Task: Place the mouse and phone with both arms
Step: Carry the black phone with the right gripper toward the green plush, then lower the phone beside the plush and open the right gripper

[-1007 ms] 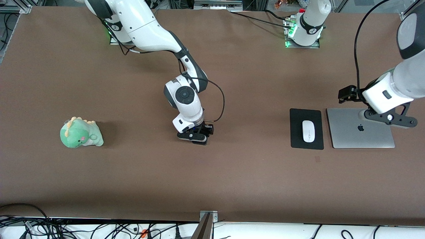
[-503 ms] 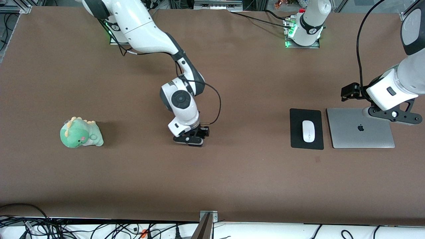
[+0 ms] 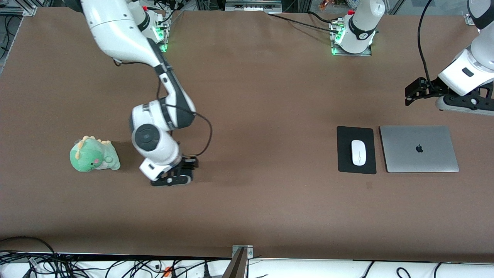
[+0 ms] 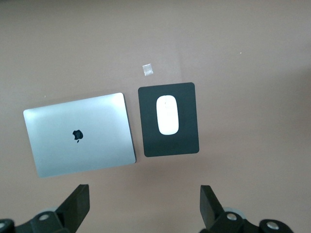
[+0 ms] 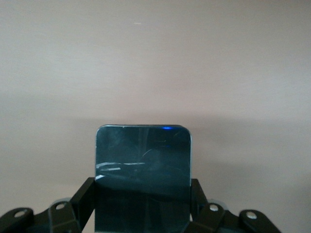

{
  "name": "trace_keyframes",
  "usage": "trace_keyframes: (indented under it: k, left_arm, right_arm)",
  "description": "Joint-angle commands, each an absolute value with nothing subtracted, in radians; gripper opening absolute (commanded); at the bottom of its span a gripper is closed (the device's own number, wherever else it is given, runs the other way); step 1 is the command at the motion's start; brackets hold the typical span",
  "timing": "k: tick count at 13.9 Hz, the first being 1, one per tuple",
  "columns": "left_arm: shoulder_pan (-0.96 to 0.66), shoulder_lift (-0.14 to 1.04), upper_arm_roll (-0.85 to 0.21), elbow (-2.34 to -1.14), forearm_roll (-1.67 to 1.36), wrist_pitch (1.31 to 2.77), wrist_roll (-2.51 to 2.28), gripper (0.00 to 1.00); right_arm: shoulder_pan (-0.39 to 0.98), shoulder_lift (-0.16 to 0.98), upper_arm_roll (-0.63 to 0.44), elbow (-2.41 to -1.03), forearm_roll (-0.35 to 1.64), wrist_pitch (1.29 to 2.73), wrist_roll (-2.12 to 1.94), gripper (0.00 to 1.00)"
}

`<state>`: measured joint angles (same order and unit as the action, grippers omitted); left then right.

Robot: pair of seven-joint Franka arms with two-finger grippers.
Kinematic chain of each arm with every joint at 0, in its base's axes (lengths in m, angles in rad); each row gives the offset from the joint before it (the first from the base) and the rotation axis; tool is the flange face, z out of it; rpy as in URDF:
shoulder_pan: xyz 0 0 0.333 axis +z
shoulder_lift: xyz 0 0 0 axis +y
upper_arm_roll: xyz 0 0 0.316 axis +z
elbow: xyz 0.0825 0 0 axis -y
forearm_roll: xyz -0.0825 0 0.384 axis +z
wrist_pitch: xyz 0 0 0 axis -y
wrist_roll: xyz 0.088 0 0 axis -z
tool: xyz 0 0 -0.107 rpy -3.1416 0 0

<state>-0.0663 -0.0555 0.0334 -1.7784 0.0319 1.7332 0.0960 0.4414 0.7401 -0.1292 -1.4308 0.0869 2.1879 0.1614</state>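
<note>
The white mouse (image 3: pixel 358 152) lies on the black mouse pad (image 3: pixel 344 159) beside the silver laptop (image 3: pixel 418 148). It also shows in the left wrist view (image 4: pixel 167 115), on the pad (image 4: pixel 148 141). My left gripper (image 3: pixel 465 105) is open and empty, up in the air over bare table by the laptop's edge that lies toward the bases; its wide-apart fingers show in its wrist view (image 4: pixel 144 204). My right gripper (image 3: pixel 171 179) is low over the table beside the green plush, shut on the black phone (image 5: pixel 142 165). In the front view the phone is hidden under the gripper.
A green dinosaur plush (image 3: pixel 93 154) sits toward the right arm's end of the table, close to the right gripper. A small scrap of tape (image 3: pixel 369 185) lies nearer to the front camera than the mouse pad. Brown table top spreads between the two groups.
My right arm has carried the phone from mid-table toward the plush. My left gripper has drawn off the laptop toward the bases.
</note>
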Motion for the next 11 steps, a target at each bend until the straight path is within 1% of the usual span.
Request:
trace_keyframes:
  k: [1,3,6,8,10,11]
  left_arm:
    - [-0.031,-0.074,0.003,-1.813,0.054,1.761,0.083,1.00]
    - [0.020,-0.061,-0.040,-1.799,0.054,1.758,0.058,1.00]
    - [0.020,-0.055,-0.048,-1.795,0.055,1.755,0.058,1.00]
    - [0.023,-0.026,-0.048,-1.751,0.055,1.724,0.058,1.00]
    - [0.023,0.003,-0.048,-1.706,0.055,1.691,0.060,1.00]
    - [0.023,0.005,-0.048,-1.704,0.054,1.687,0.060,1.00]
  right_arm:
    - [0.335,0.664,-0.110,-1.578,0.103,2.235,-0.022,0.51]
    - [0.289,0.641,-0.110,-1.647,0.142,2.266,-0.098,0.51]
    - [0.259,0.614,-0.110,-1.730,0.150,2.327,-0.107,0.52]
    - [0.236,0.618,-0.110,-1.759,0.152,2.359,-0.115,0.52]
    - [0.233,0.621,-0.110,-1.814,0.152,2.440,-0.120,0.54]
    - [0.233,0.623,-0.109,-1.833,0.156,2.471,-0.120,0.54]
